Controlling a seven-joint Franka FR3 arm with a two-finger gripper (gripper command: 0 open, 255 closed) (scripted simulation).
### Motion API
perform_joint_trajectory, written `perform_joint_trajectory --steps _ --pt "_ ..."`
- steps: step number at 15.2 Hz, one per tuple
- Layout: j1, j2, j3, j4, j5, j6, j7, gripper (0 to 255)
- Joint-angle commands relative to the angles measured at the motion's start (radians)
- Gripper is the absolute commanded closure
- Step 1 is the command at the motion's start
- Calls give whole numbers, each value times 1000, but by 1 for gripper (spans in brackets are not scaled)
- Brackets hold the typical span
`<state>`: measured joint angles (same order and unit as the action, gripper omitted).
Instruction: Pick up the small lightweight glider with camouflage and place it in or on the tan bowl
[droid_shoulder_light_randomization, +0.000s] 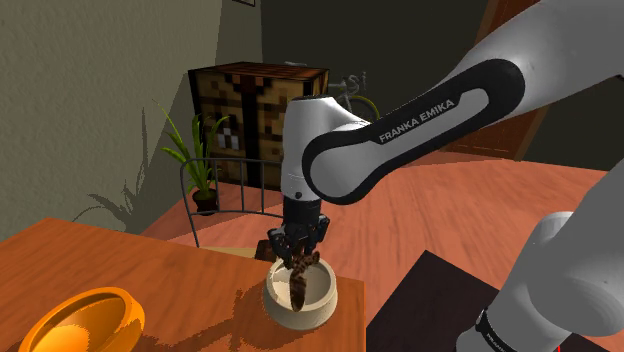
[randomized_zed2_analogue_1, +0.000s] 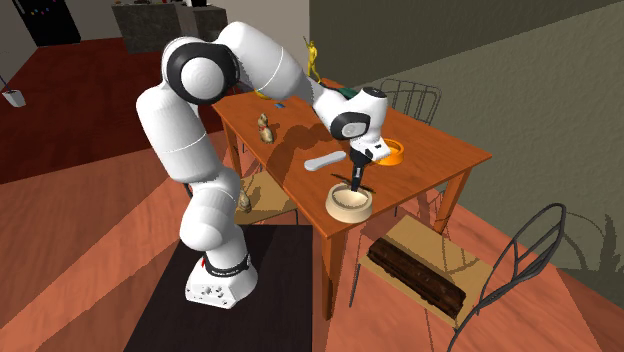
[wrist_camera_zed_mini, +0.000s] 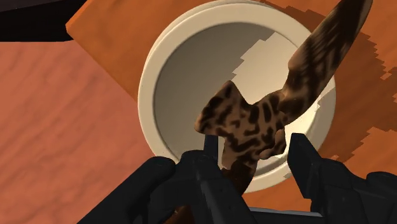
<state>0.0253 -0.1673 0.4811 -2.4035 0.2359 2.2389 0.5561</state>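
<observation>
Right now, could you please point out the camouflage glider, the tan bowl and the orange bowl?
camouflage glider (wrist_camera_zed_mini: 254, 124), wrist view, its mottled middle.
tan bowl (wrist_camera_zed_mini: 147, 79), wrist view, its rim.
orange bowl (droid_shoulder_light_randomization: 80, 322), shoulder view, its bare inside.

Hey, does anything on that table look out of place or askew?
The bowl sits right at the table's edge, by a corner, so it looks precarious. The glider hangs on end into it, clasped by the gripper.
</observation>
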Motion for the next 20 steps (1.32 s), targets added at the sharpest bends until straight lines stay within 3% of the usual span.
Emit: perform_joint_trajectory --steps 1,6,14,15,20 --pt "-1 18 3 -15 -4 33 1 255" --pt "-2 68 12 -42 -19 108 8 255" --pt "-1 68 11 -42 -20 108 9 255" --pt "-1 67 11 -45 -18 109 8 0" --pt "-1 68 11 -42 -20 108 9 0"
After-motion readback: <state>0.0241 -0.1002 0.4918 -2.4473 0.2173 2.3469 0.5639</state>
